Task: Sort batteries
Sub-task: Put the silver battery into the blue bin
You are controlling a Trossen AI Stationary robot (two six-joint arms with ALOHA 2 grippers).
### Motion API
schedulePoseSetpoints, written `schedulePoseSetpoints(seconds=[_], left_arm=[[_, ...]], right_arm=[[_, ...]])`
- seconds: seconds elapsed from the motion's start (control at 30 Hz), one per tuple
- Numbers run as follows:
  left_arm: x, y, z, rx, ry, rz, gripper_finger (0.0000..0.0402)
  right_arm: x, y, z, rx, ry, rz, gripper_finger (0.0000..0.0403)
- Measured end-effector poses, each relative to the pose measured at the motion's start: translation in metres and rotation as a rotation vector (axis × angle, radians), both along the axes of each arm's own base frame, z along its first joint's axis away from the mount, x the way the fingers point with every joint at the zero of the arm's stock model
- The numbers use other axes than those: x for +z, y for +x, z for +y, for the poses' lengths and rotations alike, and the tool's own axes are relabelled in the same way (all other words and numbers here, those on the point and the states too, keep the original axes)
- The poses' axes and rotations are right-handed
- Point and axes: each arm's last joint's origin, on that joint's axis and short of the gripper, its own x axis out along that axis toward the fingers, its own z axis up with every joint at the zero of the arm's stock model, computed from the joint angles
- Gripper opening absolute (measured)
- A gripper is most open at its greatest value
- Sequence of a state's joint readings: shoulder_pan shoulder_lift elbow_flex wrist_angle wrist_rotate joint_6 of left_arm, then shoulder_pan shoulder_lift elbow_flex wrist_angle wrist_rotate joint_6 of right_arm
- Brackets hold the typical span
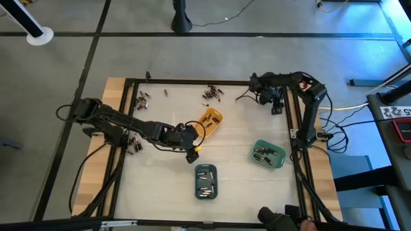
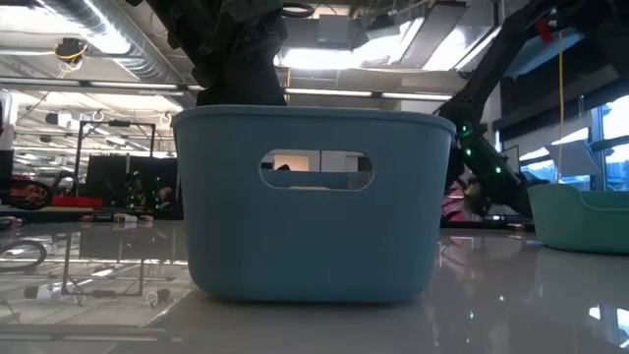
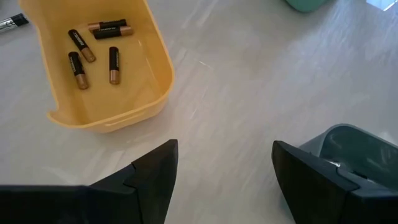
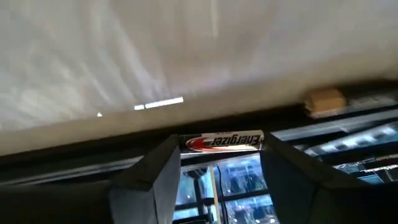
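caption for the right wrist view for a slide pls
Right gripper shut on a silver-and-red battery, held crosswise between its fingertips above the table.

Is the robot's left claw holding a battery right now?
No, the left gripper is open with nothing between its fingers, hovering over bare table beside the orange tray that holds five batteries.

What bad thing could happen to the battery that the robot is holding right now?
The right gripper pinches one battery only by its ends, near the table's far right edge. It might slip and roll off.

The green tray is some way off, so the battery could drop during the carry.

The left gripper hangs open and empty between the orange tray and the blue tray. Moving carelessly, it might bump one.
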State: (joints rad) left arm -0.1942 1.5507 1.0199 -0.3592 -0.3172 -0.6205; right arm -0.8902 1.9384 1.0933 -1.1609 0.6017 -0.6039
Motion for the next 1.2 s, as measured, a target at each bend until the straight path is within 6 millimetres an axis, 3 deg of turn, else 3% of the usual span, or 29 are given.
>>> schedulePoseSetpoints(seconds=[0.27, 0.47, 0.7, 0.93, 1.2], left_arm=[[0.000, 0.000, 0.000, 0.001, 0.000, -0.002, 0.0249], [0.000, 0.000, 0.000, 0.002, -0.001, -0.002, 0.0249], [0.000, 0.000, 0.002, 0.013, -0.004, 0.002, 0.0249], [-0.007, -0.008, 0.012, 0.061, -0.001, 0.109, 0.0249], [-0.014, -0.020, 0.017, 0.130, -0.004, 0.249, 0.0249]], right_arm=[[0.056, 0.022, 0.010, -0.065, -0.061, -0.288, 0.0195], [0.098, 0.054, 0.044, -0.037, 0.009, -0.589, 0.0196], [0.121, 0.093, 0.115, 0.057, 0.212, -0.833, 0.0197], [0.125, 0.133, 0.201, 0.250, 0.333, -0.992, 0.0197], [0.141, 0.164, 0.300, 0.461, 0.462, -1.350, 0.0197]])
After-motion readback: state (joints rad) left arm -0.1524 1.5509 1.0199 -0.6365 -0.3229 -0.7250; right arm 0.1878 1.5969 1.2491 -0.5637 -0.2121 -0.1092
